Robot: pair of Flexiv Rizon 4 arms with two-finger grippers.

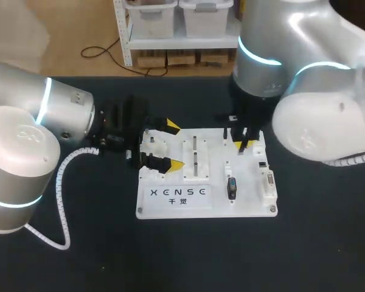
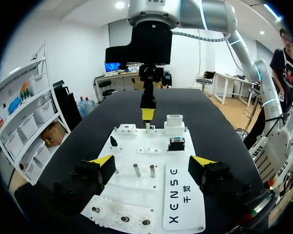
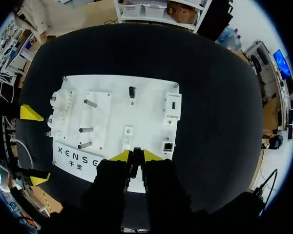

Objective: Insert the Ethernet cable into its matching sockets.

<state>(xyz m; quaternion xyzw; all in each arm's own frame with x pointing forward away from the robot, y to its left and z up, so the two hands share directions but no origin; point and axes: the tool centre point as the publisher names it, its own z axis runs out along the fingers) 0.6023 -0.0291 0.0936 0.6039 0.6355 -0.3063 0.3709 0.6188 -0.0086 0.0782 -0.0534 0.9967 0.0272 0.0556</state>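
Note:
A white connector board (image 1: 246, 205) lies mid-table. My right gripper (image 1: 240, 144) hangs over its right half, shut on a thin dark Ethernet cable end (image 3: 135, 163) that sits between the yellow tips. In the right wrist view the right gripper (image 3: 136, 156) is above a small white block (image 3: 127, 139), with a small square socket (image 3: 168, 146) just beside it. The left wrist view shows that same right gripper (image 2: 147, 114) hanging ahead. My left gripper (image 1: 172, 146) stands wide open, a finger on either side of the board's left end (image 2: 136, 195); nothing is held.
The board carries a dark part (image 1: 232, 187), a connector block (image 1: 269, 184), three metal pegs (image 1: 194, 153) and a black post (image 3: 132, 91). A peg fixture (image 1: 151, 146) sits at its left end. Black tabletop (image 1: 188, 255) surrounds the board.

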